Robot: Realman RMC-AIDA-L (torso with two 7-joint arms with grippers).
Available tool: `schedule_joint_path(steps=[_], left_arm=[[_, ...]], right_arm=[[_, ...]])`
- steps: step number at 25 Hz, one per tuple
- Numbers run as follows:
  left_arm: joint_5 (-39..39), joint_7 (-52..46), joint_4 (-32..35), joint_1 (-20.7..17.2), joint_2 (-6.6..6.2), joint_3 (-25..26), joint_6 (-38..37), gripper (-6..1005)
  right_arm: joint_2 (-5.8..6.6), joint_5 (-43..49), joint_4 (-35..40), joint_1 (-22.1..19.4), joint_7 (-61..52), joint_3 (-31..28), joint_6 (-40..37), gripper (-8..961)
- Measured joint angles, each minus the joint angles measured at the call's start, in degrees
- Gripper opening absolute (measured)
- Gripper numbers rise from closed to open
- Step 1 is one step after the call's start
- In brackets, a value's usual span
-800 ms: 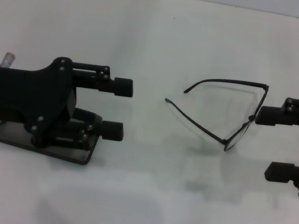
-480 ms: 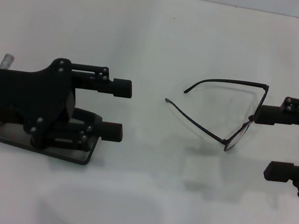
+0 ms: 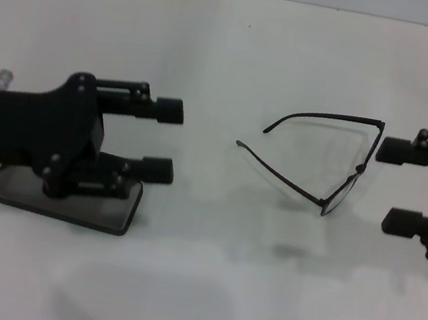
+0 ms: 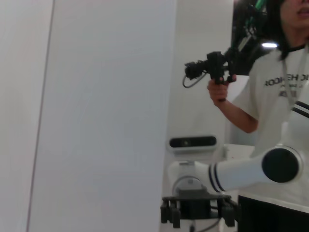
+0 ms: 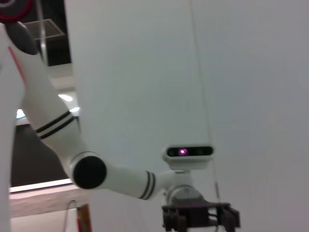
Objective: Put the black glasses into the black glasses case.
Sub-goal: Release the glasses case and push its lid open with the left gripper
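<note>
Head view: black glasses [image 3: 324,166] lie on the white desk [image 3: 239,57], right of centre, temples unfolded and pointing toward the left side, lens front at the right end. The front stands on edge and runs near-to-far across the desk, with its far corner close to the upper finger of the right gripper [image 3: 395,184]. That gripper is spread wide and holds nothing; its fingers point left at the frame front, apart from it. Right arm is clearly the nearer one; the glasses lie just off its fingertips.

Left gripper [image 3: 166,140] hovers on the left side of the desk, spread wide too and empty, above the black glasses case [image 3: 67,201], which lies flat toward the near-left part, partly hidden by the arm. Can't tell if the lid is open.

Left wrist view: no glasses or case; only the far gripper against a pale surface and a person with a camera.

Right wrist view: the other arm and its gripper far off; glasses and case not seen.
</note>
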State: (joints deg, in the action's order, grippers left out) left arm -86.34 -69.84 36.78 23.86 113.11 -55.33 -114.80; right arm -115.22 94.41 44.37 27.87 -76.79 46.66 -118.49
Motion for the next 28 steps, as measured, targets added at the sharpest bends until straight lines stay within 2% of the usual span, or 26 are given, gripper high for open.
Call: schedule_joint_path(steps=[2,3,6,9,13,16,19,24,28], left_arm=[[-0.1,-1.5,1.3,0.1,0.07,1.6,0.2,615],[-0.1,-2.0,1.9,0.1,0.1,1.8,0.4,615],[-1.0,-6.6,9.9,-0.6,0.57,2.5,3.0,615],[-6.4,-13.5,25.3,-2.4,1.76,2.5,8.0,615],[-25.4,-22.7,49.7,-3.4,4.6,2.5,12.2,615],[-35.4,-24.6,60.4,-3.4,6.08,1.9,11.9,616],[-40.1,-26.3,64.0,-3.5,6.18,0.0,10.5,616],[-49.3,-28.8,65.1,-4.6,6.45,-3.8,9.7,615],[-50.8,-29.5,63.6,-5.2,6.56,-6.3,10.3,615]], right_arm=[[0.04,0.0,0.0,-0.4,0.0,-0.4,0.5,691],[0.02,0.0,0.1,-1.5,0.1,-2.7,1.2,691],[0.01,0.0,0.1,-2.7,0.4,-5.9,1.3,691],[0.06,0.0,0.0,-4.2,0.8,-10.3,1.2,691],[0.18,-0.1,-0.7,-6.2,1.2,-14.6,0.8,690],[0.25,-0.3,-2.7,-7.1,2.2,-15.9,0.8,690],[0.48,-0.7,-5.0,-7.6,3.3,-16.1,0.8,690],[0.75,-0.8,-5.9,-7.5,3.6,-16.2,1.1,690],[0.76,-0.8,-5.9,-6.9,3.6,-16.3,1.2,691]])
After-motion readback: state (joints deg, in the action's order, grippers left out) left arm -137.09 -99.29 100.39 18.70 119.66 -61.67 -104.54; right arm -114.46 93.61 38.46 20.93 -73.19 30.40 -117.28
